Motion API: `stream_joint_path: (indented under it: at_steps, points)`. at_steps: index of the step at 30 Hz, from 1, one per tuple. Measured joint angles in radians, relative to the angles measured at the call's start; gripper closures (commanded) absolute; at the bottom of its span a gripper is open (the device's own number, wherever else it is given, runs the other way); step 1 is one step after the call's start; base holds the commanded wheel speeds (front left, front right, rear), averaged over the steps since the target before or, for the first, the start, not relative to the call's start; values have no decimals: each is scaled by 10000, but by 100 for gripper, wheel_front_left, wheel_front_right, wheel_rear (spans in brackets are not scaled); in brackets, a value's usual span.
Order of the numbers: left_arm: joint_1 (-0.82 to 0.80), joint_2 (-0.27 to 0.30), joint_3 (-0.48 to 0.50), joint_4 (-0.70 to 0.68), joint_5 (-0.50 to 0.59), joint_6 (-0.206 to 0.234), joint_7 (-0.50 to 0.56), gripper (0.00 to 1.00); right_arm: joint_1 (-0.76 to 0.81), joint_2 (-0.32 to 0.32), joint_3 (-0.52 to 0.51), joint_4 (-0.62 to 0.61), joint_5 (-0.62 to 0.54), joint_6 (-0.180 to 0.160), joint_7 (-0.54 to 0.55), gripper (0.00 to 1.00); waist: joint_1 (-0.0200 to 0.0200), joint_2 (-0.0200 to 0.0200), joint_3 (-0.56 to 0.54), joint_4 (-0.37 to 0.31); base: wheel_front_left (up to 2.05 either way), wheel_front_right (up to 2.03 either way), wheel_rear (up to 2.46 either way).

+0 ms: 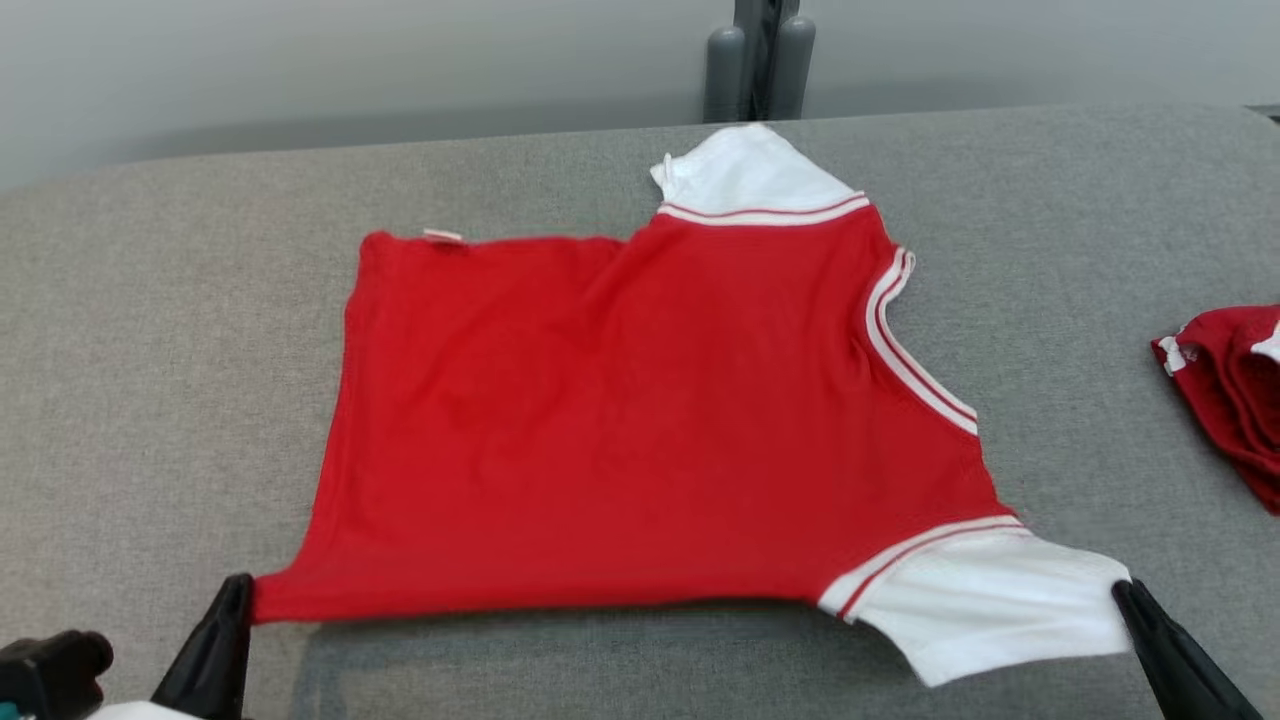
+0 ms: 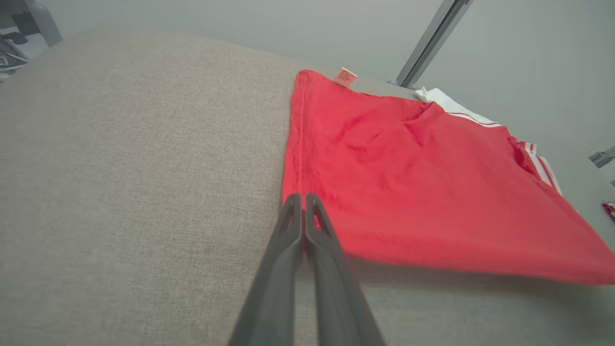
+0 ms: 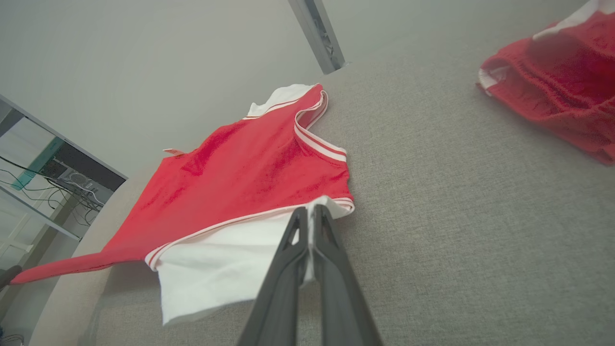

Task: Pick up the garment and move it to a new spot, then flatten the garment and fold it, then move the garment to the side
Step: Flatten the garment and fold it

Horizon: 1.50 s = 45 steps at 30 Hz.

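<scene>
Flattening step: left hand [image 1: 238,592] clamped on red T-shirt [image 1: 620,420] hem corner, right hand [image 1: 1125,592] clamped on its white sleeve [image 1: 990,600], near counter [image 1: 150,350] edge. Next, likely: lay taut, release, fold.

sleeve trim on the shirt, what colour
The trim is white with a red stripe; head view.

I read the light as even and soft, from overhead, in all 3 views; the raised near edge of the garment [image 1: 620,420] drops a pale, wide shadow on the grey table [image 1: 150,350]. Head cam looks a bit soft, colours slightly washed. Both wrist cams are wide-angle, so straight lines bend twd the frame edges.
</scene>
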Motion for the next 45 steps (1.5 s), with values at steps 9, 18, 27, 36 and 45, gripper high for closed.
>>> stream_joint_path:
  at_steps: [9,18,27,36,45]
  points:
    - [1390,395,219,-1327,-71,621,924,100,1313,1229,-1239,-1643,-527,0,2134,100,0,0,-431,24,0,0,0]
    - [1110,568,-33,-1127,-244,562,1407,100,630,1423,-1350,-1615,-848,0,3089,100,0,0,-205,46,0,0,0]
    - [-886,692,-305,-35,-430,44,1730,100,-2221,872,-612,-330,-1009,0,3586,100,0,0,742,38,0,0,0]
    - [-2488,353,-746,1684,-573,-527,1626,100,-4321,180,301,1764,-832,0,3340,100,0,0,1898,109,0,0,0]
    - [-2944,-44,-782,2577,-704,-803,1009,20,-5072,-17,918,2824,-38,0,1841,9,0,0,2293,193,0,0,0]
